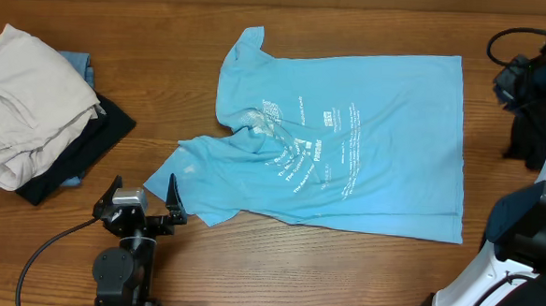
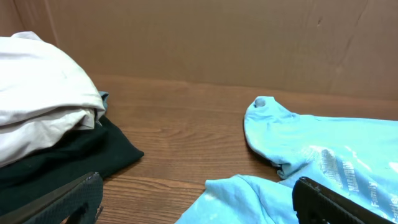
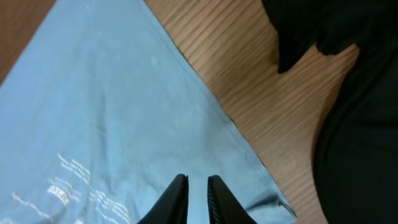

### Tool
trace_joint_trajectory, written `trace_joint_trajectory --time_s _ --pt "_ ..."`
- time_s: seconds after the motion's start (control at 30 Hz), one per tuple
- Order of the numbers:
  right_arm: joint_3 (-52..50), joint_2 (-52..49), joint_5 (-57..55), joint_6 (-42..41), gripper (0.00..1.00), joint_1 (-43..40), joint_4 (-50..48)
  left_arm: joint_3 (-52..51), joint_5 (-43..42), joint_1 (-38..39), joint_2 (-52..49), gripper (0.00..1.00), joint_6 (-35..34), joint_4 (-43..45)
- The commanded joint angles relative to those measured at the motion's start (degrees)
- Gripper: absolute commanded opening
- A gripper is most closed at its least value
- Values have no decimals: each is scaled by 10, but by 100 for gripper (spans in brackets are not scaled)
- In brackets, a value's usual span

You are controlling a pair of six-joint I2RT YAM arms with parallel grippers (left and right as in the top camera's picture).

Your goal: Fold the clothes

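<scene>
One sky-blue T-shirt [image 1: 348, 148], soft knit with white print, lies flat on the wood-grain desk [image 1: 165, 72], ahead and right of my left fingers [image 1: 142, 202], which stand wide open and empty. My right fingers [image 3: 198, 198] hover nearly closed over its hem, holding nothing; the right wrist view shows this. Left of my left fingers sits a rumpled off-white, blue and black pile [image 1: 32, 112].

sky-blue tee [image 1: 366, 167] w/ white lettering, off-white garment [image 1: 28, 93]

The left gripper [image 1: 141, 202] is held wide open near the table's front edge; the right gripper [image 3: 197, 186] is seen nearly closed, holding nothing.
</scene>
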State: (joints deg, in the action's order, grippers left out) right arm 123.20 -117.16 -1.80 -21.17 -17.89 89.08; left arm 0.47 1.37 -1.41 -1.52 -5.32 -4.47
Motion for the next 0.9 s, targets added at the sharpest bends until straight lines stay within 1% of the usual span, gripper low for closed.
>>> trace_joint_trajectory --time_s 0.0,0.03,0.13,0.23,0.33,0.47,0.63,0.87 --pt "4 11 6 -8 17 4 16 -2 5 3 2 100 15 2" --pt "4 11 6 -12 18 4 22 -2 5 3 2 100 15 2" --pt "4 11 6 -12 26 -2 56 -2 5 3 2 100 15 2" --pt "2 11 1 -9 29 -2 80 -2 5 3 2 100 15 2" --pt "-10 11 -3 5 31 -2 80 -2 5 3 2 100 15 2" --pt "-63 11 -3 6 31 -2 80 -2 5 3 2 100 15 2" --pt "-156 11 21 34 31 3 28 -2 5 3 2 100 15 2" --pt "-290 11 21 14 30 -9 -49 -2 5 3 2 100 15 2"
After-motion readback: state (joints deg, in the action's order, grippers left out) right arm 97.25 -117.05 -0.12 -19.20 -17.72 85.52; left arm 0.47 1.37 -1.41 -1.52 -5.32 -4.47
